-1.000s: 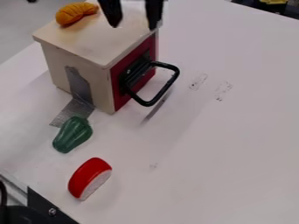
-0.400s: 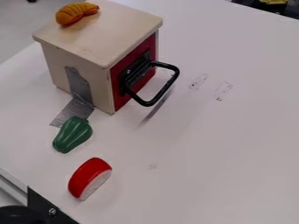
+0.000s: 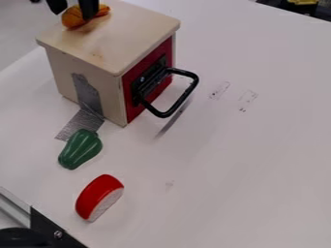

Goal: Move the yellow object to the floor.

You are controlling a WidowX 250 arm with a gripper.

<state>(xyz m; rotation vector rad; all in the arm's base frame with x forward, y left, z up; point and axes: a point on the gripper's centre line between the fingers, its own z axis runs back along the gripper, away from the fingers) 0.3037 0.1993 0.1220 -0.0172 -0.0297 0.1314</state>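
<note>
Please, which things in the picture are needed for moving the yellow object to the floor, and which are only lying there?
For the job:
- yellow object
- box under it
- gripper
- floor, upper left

Only lying there:
- green toy vegetable
- red toy piece with pale face

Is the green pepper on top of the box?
No, the green pepper lies on the white table, near the grey tape.

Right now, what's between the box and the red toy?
In the camera view, the green toy and some grey tape lie between the box and the red toy.
</note>
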